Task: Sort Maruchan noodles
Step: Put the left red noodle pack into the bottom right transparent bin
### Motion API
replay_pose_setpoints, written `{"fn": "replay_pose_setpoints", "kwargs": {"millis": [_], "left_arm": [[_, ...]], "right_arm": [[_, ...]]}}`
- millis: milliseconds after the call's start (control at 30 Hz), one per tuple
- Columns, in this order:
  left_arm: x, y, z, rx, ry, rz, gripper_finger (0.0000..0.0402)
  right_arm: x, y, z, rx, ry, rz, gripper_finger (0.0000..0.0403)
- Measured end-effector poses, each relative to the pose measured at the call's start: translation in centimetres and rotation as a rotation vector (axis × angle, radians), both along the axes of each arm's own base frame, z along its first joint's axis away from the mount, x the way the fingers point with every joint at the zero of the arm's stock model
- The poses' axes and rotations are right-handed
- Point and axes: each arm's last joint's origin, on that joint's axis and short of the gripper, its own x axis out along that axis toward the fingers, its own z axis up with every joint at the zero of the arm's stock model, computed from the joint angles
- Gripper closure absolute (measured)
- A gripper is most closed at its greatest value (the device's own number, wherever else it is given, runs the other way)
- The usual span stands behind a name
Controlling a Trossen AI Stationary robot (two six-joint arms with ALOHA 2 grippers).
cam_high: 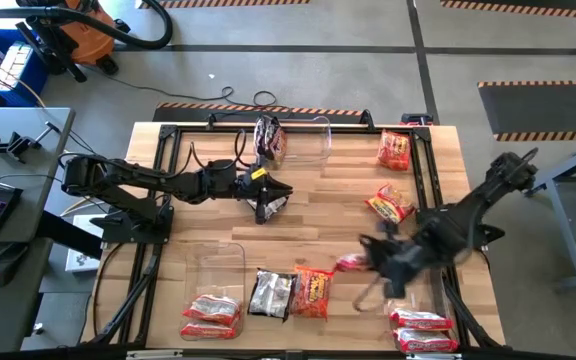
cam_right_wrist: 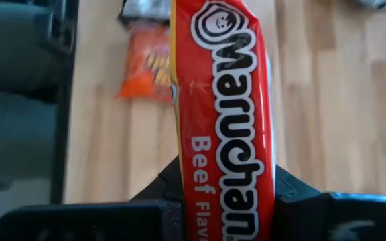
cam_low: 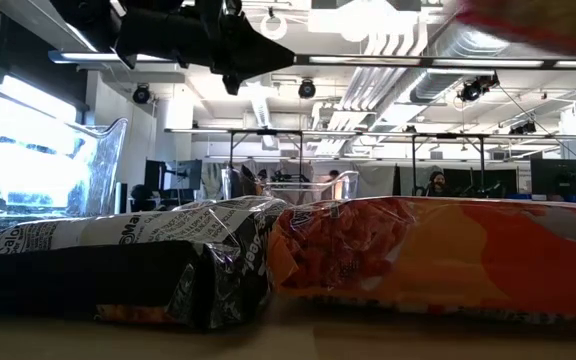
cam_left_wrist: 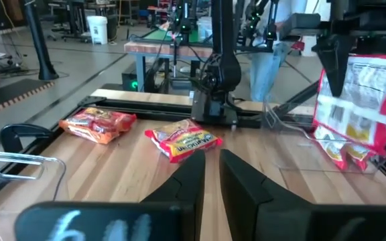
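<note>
My right gripper (cam_high: 368, 268) is shut on a red Maruchan noodle packet (cam_right_wrist: 223, 100) above the table's near right part. The left wrist view shows the same packet (cam_left_wrist: 360, 107) hanging with its white back showing. My left gripper (cam_high: 280, 190) hovers level over the table's middle, pointing right. Its fingers (cam_left_wrist: 193, 181) stand almost together with only wood showing in the slit. A dark packet (cam_high: 273, 208) shows just below its tips, and I see no touch. Loose packets lie flat on the table: two orange-red ones (cam_high: 393, 150) (cam_high: 390, 205) at the right, a dark one (cam_high: 271, 295) and an orange one (cam_high: 313, 292) near the front. My right gripper pinches the red packet between its two fingers, one on each broad face, close to one end. The fingers come steeply from above. The packet runs lengthwise away from the fingers, printed edge toward the wrist camera, and hangs clear of the table.
A clear bin (cam_high: 313, 125) at the far edge holds a dark packet (cam_high: 268, 140). Another clear bin (cam_high: 218, 260) at the near left holds red-and-white packets (cam_high: 211, 315). More red-and-white packets (cam_high: 423, 330) lie at the near right corner. A black frame rail (cam_high: 168, 130) borders the table.
</note>
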Motion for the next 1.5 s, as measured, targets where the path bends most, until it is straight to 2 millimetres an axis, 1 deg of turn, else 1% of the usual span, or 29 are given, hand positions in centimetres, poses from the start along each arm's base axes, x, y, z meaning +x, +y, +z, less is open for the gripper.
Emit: {"fn": "replay_pose_setpoints", "kwargs": {"millis": [100, 200, 367, 467, 600, 733, 900, 1000, 1167, 1500], "left_arm": [[0.0, 0.0, 0.0, 0.006, 0.001, 0.000, 0.0367], [0.0, 0.0, 0.0, 0.006, 0.001, 0.001, 0.0367], [0.0, 0.0, 0.0, 0.005, 0.001, 0.002, 0.0367], [0.0, 0.1, 0.0, 0.006, 0.001, 0.002, 0.0367], [0.0, 0.1, 0.0, 0.007, 0.001, 0.005, 0.0367], [0.0, 0.1, 0.0, 0.018, 0.002, 0.026, 0.0367], [0.0, 0.2, 0.0, 0.020, 0.003, 0.033, 0.0367], [0.0, 0.2, 0.0, 0.020, 0.003, 0.033, 0.0367], [0.0, 0.2, 0.0, 0.017, 0.003, 0.036, 0.0367], [0.0, 0.2, 0.0, 0.003, 0.002, 0.050, 0.0367]], "right_arm": [[-2.2, 1.3, 0.0, -0.020, 0.065, -0.023, 0.0335], [-4.1, 2.2, -0.7, -0.049, 0.156, -0.086, 0.0335], [-6.2, 4.3, -1.7, -0.035, 0.259, -0.157, 0.0335], [-6.9, 5.6, -2.6, -0.043, 0.283, -0.180, 0.0331], [-7.3, 7.2, -4.1, -0.091, 0.319, -0.180, 0.0333], [-7.6, 8.4, -5.4, -0.137, 0.339, -0.195, 0.0334], [-8.1, 9.5, -6.4, -0.153, 0.338, -0.219, 0.0334], [-8.8, 9.9, -6.5, -0.148, 0.348, -0.222, 0.0334], [-9.6, 10.1, -6.6, -0.135, 0.437, -0.214, 0.0335], [-9.5, 10.3, -6.8, -0.165, 0.375, -0.189, 0.0334]]}}
